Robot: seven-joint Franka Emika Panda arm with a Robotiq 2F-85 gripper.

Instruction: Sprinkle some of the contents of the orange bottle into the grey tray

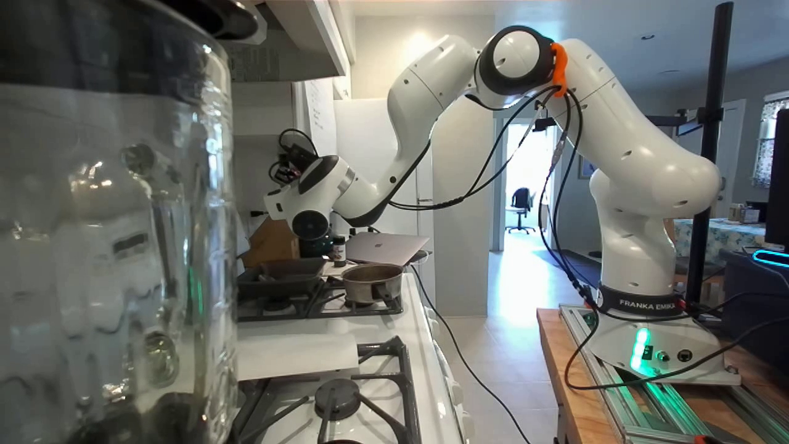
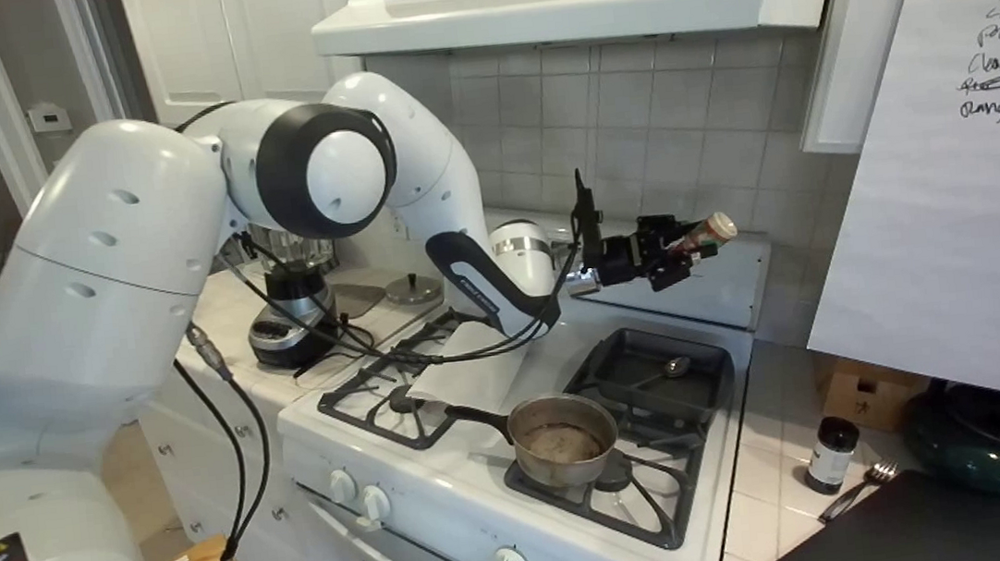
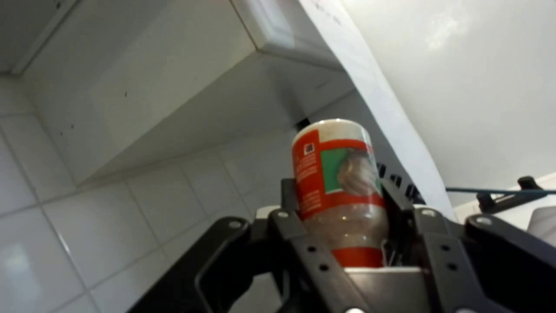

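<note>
Wrist view: my fingers (image 3: 289, 196) grasp the orange-red spice bottle (image 3: 341, 191), its long axis outward; in an exterior view, the grey roasting tray (image 2: 643, 386) lies below them.

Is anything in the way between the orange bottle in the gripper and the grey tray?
Nothing visible stands between the orange bottle, held in the gripper, and the grey tray lower down on the stove. A spoon lies inside the tray.
</note>
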